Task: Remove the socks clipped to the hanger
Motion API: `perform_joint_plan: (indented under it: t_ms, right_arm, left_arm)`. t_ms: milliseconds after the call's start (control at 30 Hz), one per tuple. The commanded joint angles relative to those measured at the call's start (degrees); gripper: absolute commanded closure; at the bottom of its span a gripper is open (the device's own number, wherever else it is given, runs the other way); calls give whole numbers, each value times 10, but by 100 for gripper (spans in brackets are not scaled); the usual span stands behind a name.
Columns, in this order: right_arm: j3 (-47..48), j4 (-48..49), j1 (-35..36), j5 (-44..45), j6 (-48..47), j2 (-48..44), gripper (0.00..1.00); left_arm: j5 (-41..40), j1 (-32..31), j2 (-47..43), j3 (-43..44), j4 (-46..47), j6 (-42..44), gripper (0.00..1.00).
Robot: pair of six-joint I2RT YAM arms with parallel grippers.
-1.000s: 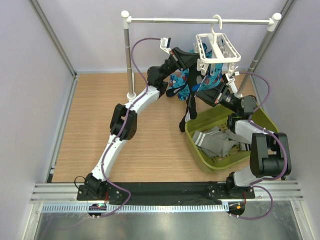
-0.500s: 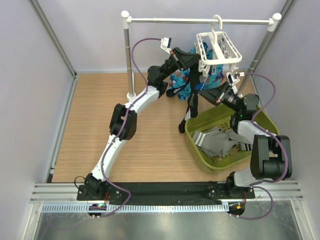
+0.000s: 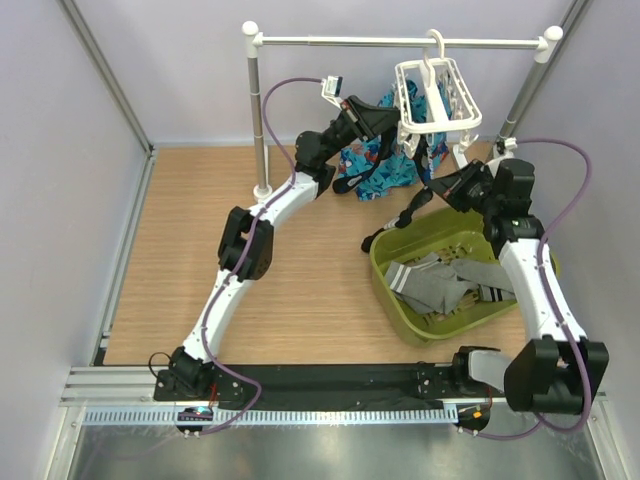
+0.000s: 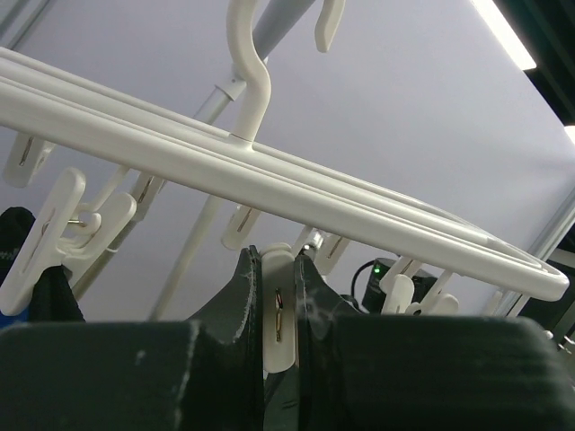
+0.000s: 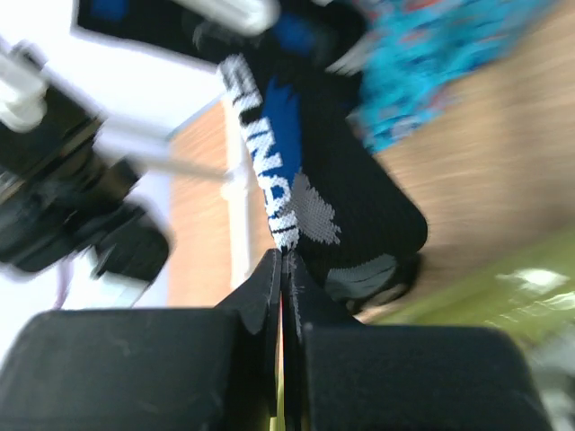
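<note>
A clip peg (image 4: 278, 346) of the hanger (image 4: 269, 184) is pinched by the left tool (image 4: 276, 274); a black sock (image 5: 314, 180) is clamped in the tightly pressed right tool (image 5: 284, 269).

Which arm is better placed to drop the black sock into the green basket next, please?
Right. The right gripper is shut on the black sock, close to the green basket; the left gripper pinches a clip peg on the hanger.

Only readable text: white block lettering running along the black sock (image 5: 305, 193) in the right wrist view. It starts "SUN"; the remaining letters are motion-blurred, can't confirm. Nothing else legible in other views.
</note>
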Motion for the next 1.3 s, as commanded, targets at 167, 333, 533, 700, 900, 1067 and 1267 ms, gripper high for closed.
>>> perform_joint_plan:
  t_ms: [167,333,533,700,900,1067,1267]
  right_arm:
    - [171,-347,0,399,-120,-88,99]
    - [245,-415,0,445,-143,-110,99]
    - [214,-458,0,451,-149,-141,99]
    - [161,-467,0,484,-142,-183,99]
    - [251,-507,-1,509,-166,-180,99]
    - [402,-565,0,502,-198,-149,99]
    - [384,-564,0,486,-181,-157,99]
  left_arm:
    - [3,1,-68,-38,-5,21,100]
    - [4,1,-71,-44,-24,25,100]
    - [5,1,-77,-55,-32,24,98]
    - [4,1,-90,-89,-39,24,93]
    - [5,2,-96,-98,-54,33,96]
    - [6,2,-101,-94,-74,44,97]
    - [11,1,-99,-90,-80,46,98]
